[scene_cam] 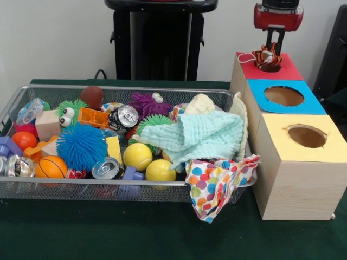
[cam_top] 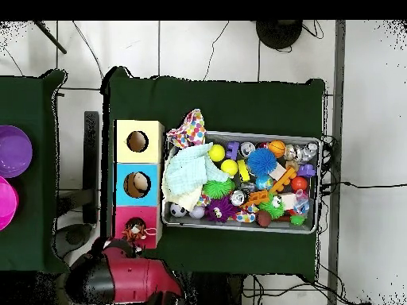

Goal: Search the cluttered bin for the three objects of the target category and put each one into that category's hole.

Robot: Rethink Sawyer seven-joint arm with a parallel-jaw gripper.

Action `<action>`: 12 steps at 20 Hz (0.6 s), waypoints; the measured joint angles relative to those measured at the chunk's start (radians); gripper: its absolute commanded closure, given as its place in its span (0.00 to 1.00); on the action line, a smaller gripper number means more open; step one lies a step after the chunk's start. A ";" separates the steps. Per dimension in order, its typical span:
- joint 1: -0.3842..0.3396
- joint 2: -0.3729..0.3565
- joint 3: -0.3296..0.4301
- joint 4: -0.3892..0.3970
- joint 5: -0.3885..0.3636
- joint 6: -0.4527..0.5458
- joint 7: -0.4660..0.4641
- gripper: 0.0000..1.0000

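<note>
My gripper point(scene_cam: 268, 53) hangs right above the red-surrounded hole point(scene_cam: 269, 68) on the far wooden box. It is shut on a small orange, white and black striped soft toy point(scene_cam: 266, 56), whose lower part sits at the hole's mouth. In the overhead view the toy point(cam_top: 135, 232) lies over the red surround point(cam_top: 147, 218), with the red arm point(cam_top: 119, 274) beside it. The wire mesh bin point(scene_cam: 108, 88) is left of the boxes and holds several balls, cans, fuzzy toys and blocks. It also shows in the overhead view point(cam_top: 238, 135).
A blue-surrounded hole point(scene_cam: 283, 96) and a yellow-surrounded hole point(scene_cam: 307, 136) follow toward the camera. A mint cloth point(scene_cam: 206, 138) and a polka-dot cloth point(scene_cam: 217, 184) drape over the bin's right end. Purple and pink bowls point(cam_top: 12, 151) stand on a side table.
</note>
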 measured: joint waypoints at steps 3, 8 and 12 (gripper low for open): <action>-0.024 -0.003 0.026 0.013 0.018 -0.017 0.000 1.00; -0.104 -0.011 0.105 0.061 0.043 -0.056 0.000 1.00; -0.164 -0.014 0.162 0.088 0.044 -0.074 0.000 1.00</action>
